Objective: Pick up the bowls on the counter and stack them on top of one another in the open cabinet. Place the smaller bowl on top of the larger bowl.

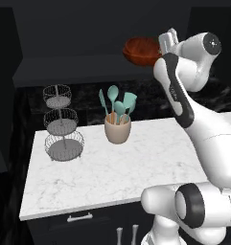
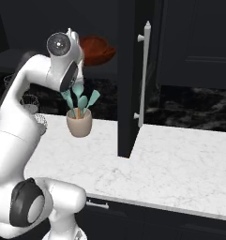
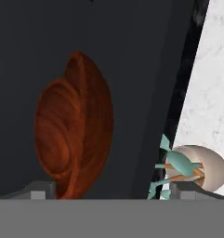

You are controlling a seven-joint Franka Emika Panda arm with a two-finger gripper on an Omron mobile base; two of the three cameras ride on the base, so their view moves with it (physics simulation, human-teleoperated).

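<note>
The tool [image 3: 106, 195] hovers open and empty before the stacked bowls [image 3: 74, 125] on the open cabinet [image 1: 78, 67] shelf. Below, a utensil cup [image 1: 118, 129] stands on the marble counter [image 1: 112, 172].

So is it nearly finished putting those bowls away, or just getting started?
Nearly finished, by the look of it. The counter has no bowls left on it, just the utensil cup and wire basket stand. In the open cabinet, the smaller bowl appears nested in the larger bowl. The pincer looks empty; whether it's open is unclear. Probably only pulling away remains.
</note>
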